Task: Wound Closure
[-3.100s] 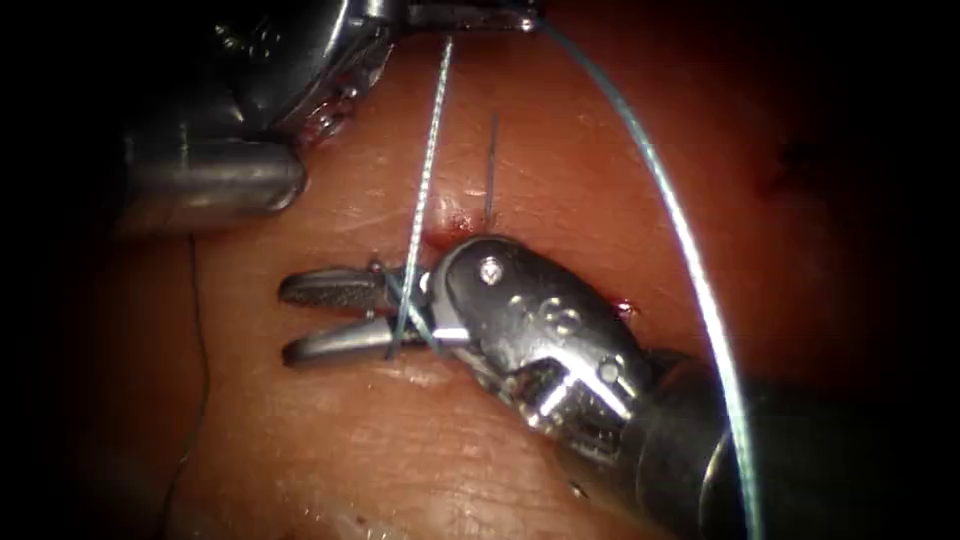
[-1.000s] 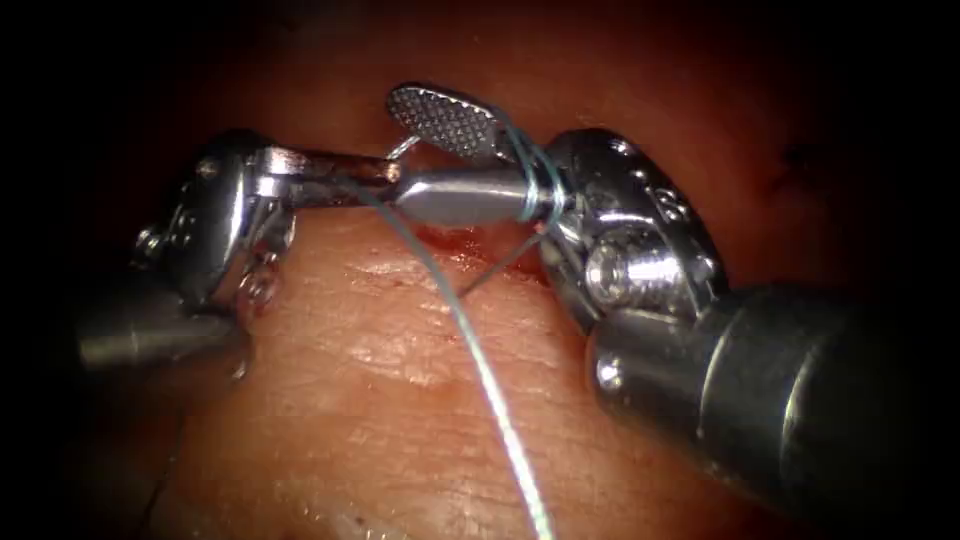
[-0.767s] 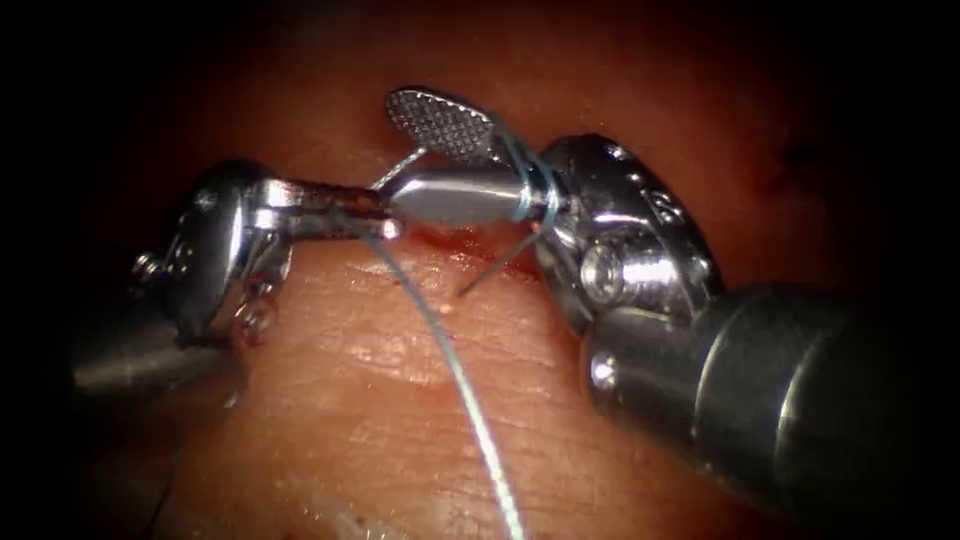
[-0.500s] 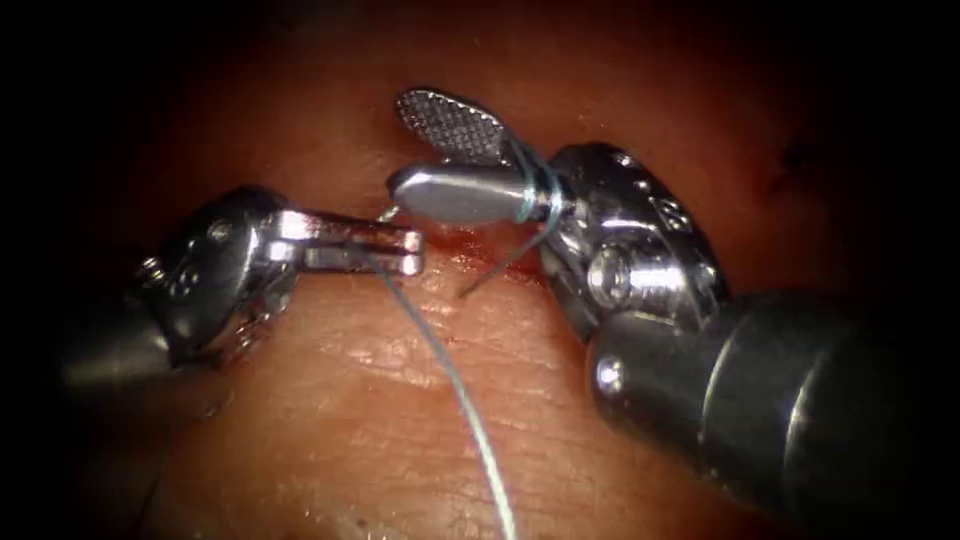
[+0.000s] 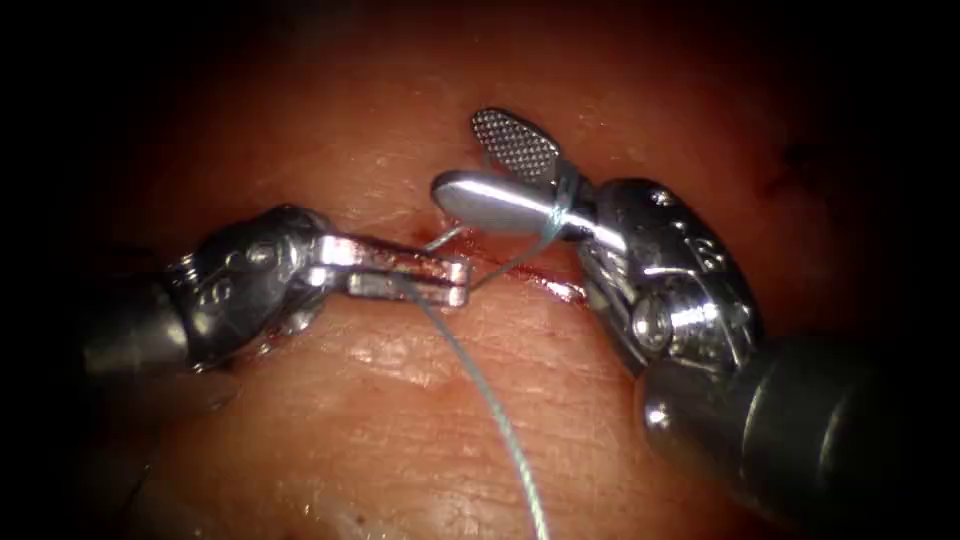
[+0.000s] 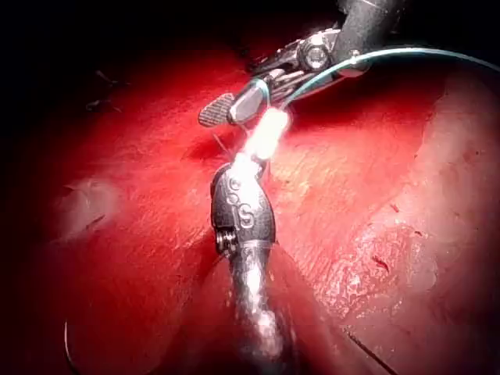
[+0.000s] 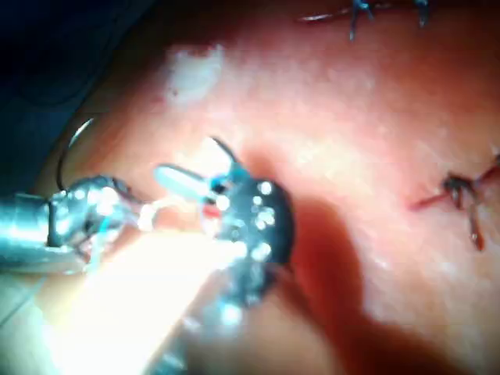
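The tissue (image 5: 420,420) carries a short red cut (image 5: 545,283) between the two tools. My left tool (image 5: 462,280) reaches in from the left, its jaws shut on the teal thread (image 5: 490,410), which trails down toward the near edge. My right tool (image 5: 465,155) stands open just above, with the thread looped around its jaws close to the hinge (image 5: 560,205). A short thread tail (image 5: 500,268) rises from the cut toward that loop. A thin curved arc, apparently the needle (image 7: 72,148), lies loose on the tissue away from both tools.
Finished stitches (image 7: 461,191) with cut thread ends sit farther along the tissue, with more (image 7: 359,12) beyond them. Red fluid wets the cut's edges. The right tool's thick shaft (image 5: 800,440) covers the near right of the tissue.
Both tools have shifted right. The left jaws, holding the thread, dropped away from the right tool's open jaws. The loop stays on the right jaws.
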`<state>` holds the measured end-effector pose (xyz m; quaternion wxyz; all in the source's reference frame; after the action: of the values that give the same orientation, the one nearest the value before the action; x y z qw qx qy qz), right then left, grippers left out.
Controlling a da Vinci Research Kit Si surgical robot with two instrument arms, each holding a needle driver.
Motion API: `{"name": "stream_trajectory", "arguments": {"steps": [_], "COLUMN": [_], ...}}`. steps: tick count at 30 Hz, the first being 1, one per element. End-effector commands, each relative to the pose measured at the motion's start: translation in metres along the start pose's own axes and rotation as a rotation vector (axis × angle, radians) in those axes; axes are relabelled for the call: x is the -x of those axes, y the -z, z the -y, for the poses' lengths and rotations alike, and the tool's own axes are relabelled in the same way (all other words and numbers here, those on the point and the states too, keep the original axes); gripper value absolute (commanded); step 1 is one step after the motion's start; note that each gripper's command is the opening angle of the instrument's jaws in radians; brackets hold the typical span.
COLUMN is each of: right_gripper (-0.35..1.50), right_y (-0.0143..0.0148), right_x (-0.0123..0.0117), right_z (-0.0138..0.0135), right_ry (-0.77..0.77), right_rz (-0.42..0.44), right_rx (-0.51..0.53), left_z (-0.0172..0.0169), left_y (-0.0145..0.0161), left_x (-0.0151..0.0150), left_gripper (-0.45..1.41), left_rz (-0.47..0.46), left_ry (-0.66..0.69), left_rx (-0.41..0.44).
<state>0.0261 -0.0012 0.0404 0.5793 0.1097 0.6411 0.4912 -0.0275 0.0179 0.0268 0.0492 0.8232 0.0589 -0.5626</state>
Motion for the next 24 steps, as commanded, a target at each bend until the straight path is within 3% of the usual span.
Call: {"name": "stream_trajectory", "arguments": {"steps": [1,6,13,24], "right_gripper": [0.71,0.71,0.69,0.69], "right_y": [-0.0004,0.0004,0.0005,-0.0029], "right_x": [0.0010,0.0022,0.0033,0.0049], "right_z": [-0.0006,-0.0013,-0.0021,-0.0026], "right_ry": [0.014,0.047,0.075,0.107], "right_rz": [0.005,0.030,0.066,0.114], "right_rx": [0.022,0.112,0.149,0.155], "left_z": [0.0003,0.0004,0.0006,0.0004], "left_y": [-0.0003,-0.0007,-0.0007,-0.0006], "left_x": [0.0008,0.0012,0.0022,0.0031], "left_gripper": [-0.45,-0.45,-0.45,-0.45], "left_rz": [0.000,0.023,0.070,0.101], "left_ry": [-0.004,-0.008,0.011,0.022], "left_rx": [0.002,0.008,-0.001,-0.001]}}
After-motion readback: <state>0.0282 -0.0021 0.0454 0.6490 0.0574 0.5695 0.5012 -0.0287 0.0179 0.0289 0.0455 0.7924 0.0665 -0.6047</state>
